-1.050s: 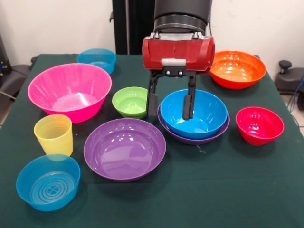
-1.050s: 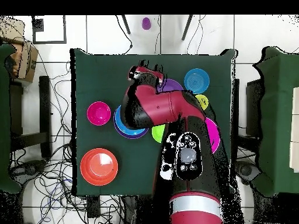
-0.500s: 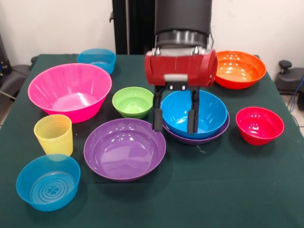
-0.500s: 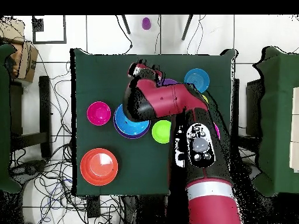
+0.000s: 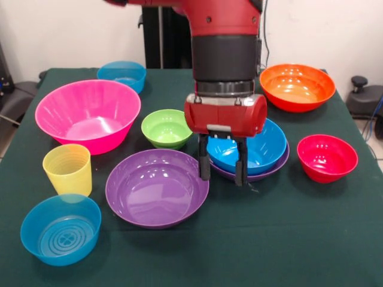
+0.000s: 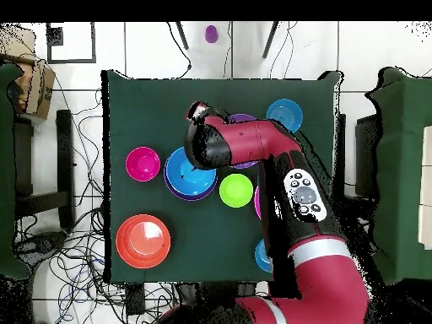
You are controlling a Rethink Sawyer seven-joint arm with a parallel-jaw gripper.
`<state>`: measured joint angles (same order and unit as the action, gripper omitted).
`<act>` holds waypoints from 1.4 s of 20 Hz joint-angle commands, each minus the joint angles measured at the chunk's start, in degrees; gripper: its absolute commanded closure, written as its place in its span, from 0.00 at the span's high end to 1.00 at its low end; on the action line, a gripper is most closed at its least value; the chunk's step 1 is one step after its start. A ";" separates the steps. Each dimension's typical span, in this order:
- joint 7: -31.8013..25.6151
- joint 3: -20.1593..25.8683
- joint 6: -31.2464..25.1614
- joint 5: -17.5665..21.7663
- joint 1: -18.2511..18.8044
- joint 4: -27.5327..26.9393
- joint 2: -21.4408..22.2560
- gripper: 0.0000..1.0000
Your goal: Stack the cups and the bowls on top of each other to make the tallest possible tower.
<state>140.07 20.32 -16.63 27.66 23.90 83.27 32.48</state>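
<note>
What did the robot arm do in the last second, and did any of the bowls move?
The gripper, open and empty, moved down in front of the blue bowl, so its fingers are now above the cloth there, next to the purple bowl. Nothing was grasped or released. All bowls and the yellow cup stayed put.

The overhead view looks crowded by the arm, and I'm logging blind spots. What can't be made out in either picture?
- Overhead: the arm covers the pink bowl, yellow cup and most of the purple bowl.
- Front: the gripper hides the blue bowl's near-left rim.
</note>
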 commanded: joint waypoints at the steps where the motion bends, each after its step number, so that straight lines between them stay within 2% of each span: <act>1: -9.39 6.55 -5.45 1.79 0.10 3.65 -2.38 1.00; 7: -6.54 2.92 -3.39 3.85 -2.59 1.35 -1.91 1.00; 14: -4.65 -1.25 -3.62 4.80 -5.53 -0.11 -0.88 1.00; 16: -4.22 -2.91 -4.18 5.01 -6.46 -0.45 0.19 1.00; 22: -5.29 -4.01 -6.73 3.80 -6.74 0.04 4.40 1.00; 24: -4.92 -5.53 -7.92 3.76 -7.81 0.07 6.43 1.00; 28: -4.20 -10.85 -7.27 6.85 -12.17 -3.09 8.81 1.00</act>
<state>140.07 15.37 -16.86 27.72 15.12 83.17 37.20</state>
